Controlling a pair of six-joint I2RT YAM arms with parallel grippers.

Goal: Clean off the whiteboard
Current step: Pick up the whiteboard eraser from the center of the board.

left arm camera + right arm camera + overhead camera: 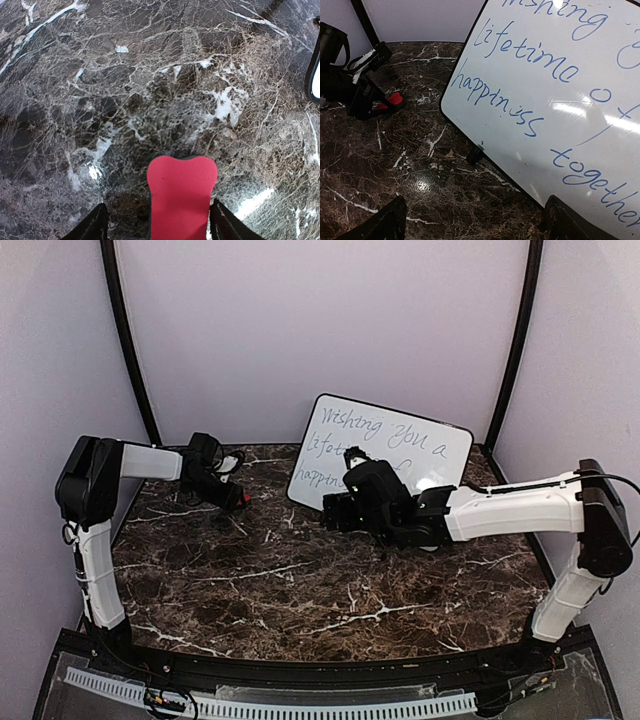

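Standing propped at a backward tilt, the whiteboard [385, 455] carries blue handwriting across its face, reading in part "lifetime of happiness together". A small black foot [475, 155] under the whiteboard's lower edge rests on the dark marble table [300, 590]. Just in front of the whiteboard, overlapping its lower middle in the overhead view, the right gripper [335, 512] hovers with its fingers [385, 225] spread wide and nothing between them. Off the whiteboard's left corner, apart from it, sits the left gripper [235, 498] with a red eraser [182, 195] between its fingers [92, 227]. One finger touches the eraser's side while a gap shows at the other, so it is not clamped. The eraser's rounded end points away from the wrist, low over the table.
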